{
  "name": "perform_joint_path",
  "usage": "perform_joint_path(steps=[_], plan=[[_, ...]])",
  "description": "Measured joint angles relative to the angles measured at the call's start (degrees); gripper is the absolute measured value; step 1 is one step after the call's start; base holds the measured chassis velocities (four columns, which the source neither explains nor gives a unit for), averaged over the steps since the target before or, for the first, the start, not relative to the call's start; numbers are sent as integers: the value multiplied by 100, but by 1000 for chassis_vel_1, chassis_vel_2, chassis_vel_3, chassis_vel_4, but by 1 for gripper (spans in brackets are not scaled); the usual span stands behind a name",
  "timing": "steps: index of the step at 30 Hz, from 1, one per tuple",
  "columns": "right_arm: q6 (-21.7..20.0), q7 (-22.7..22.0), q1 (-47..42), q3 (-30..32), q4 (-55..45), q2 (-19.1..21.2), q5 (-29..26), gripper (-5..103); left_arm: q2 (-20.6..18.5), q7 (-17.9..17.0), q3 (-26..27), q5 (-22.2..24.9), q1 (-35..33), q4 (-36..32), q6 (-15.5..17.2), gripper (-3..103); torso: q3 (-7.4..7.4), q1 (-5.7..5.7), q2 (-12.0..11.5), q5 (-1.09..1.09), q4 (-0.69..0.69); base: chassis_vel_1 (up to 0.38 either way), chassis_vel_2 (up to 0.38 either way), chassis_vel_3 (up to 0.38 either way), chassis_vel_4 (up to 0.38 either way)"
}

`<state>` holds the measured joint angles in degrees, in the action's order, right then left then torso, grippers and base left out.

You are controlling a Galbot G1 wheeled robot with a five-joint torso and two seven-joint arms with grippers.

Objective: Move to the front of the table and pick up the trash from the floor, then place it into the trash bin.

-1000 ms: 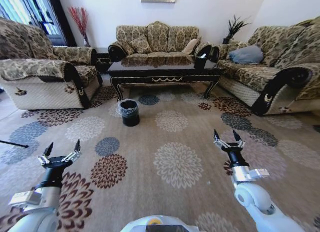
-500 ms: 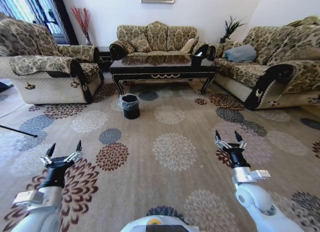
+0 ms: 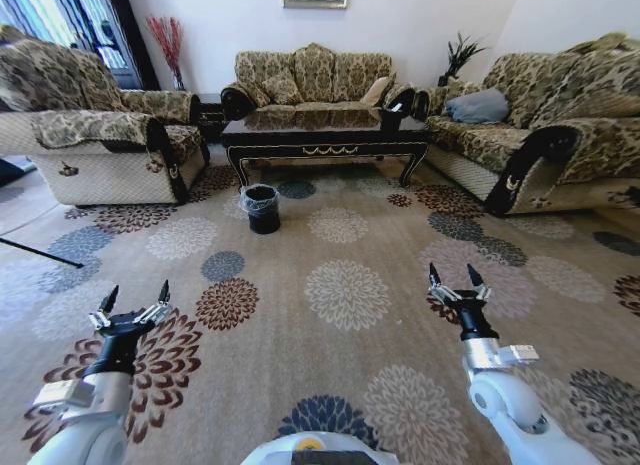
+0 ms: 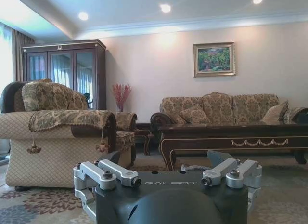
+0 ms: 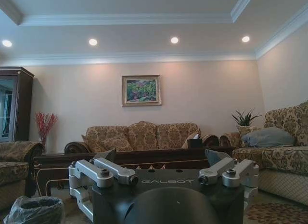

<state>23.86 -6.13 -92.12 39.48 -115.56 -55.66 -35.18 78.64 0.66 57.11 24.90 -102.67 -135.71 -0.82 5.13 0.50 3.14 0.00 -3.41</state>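
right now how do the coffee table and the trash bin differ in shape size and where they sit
The table is long, low and rectangular, in glossy dark wood with a gold ornament on its front edge; the trash bin is small and round, with a grey plastic bag ruffled over its rim. The table stands on curved legs between the sofas, while the bin sits straight on the carpet, in front of the table's left end. Both are dark, and both lie well ahead of the two open grippers, left and right.

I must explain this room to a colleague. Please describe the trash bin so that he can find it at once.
Find the long dark table before the middle sofa. On the flowered carpet, just in front of the table's left front leg, stands the trash bin. It is small, round and black, with a grey plastic bag ruffled over its rim.
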Motion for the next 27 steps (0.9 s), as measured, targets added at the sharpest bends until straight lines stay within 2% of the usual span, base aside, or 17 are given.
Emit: perform_joint_path(steps=[15, 20, 23, 27], plan=[[68, -1, -180, 206, -150, -70, 21, 100, 28, -30, -40, 35, -16, -99, 40, 100, -3, -2, 0, 0, 0, 53, -49, -39, 49], [97, 0, -210, 286, -186, -93, 44, 100, -44, -247, -235, 125, 56, -166, 332, 100, -2, -2, 0, 0, 0, 23, -29, -49, 24], [132, -5, -211, 394, -193, -142, 342, 100, -188, -505, -338, 258, 183, -210, 614, 100, 0, -1, 0, 0, 0, 0, 0, 0, 0], [152, 17, -321, 471, -307, -134, 510, 100, -376, -407, -297, 262, 325, -183, 660, 100, 0, -1, 0, 0, 0, 0, 0, 0, 0]])
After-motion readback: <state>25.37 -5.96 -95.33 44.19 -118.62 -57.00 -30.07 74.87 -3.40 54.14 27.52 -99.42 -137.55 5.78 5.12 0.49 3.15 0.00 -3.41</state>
